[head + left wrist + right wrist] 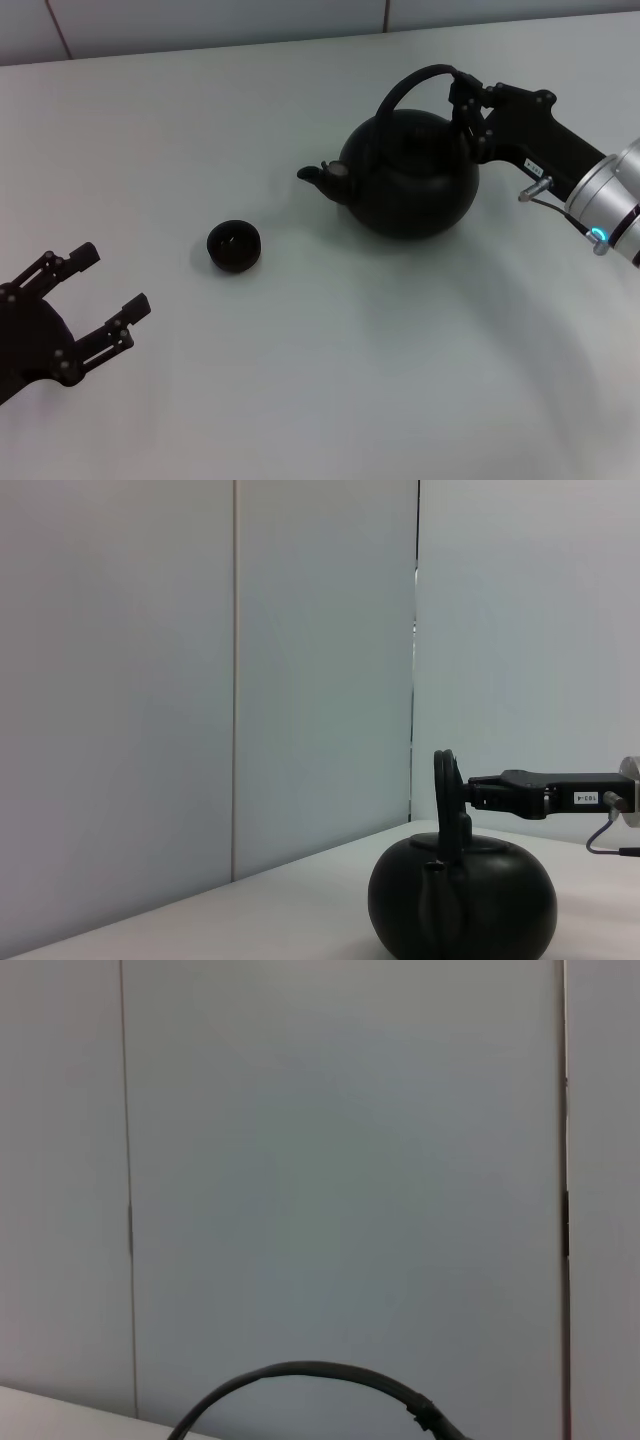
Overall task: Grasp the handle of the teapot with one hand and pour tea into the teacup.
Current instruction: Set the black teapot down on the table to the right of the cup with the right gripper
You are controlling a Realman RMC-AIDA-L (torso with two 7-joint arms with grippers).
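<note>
At the near left of the white table the left gripper hovers with its two black fingers spread wide, holding nothing. A little farther in sits the teacup, small and black, upright and on its own, apart from both grippers. Just beyond it to the right stands the teapot, its stubby spout aimed toward the cup (though not over it) and its body resting flat on the table. The arched handle rises over the lid, and at its right end the right gripper is closed around it, the arm reaching in from the right edge.
</note>
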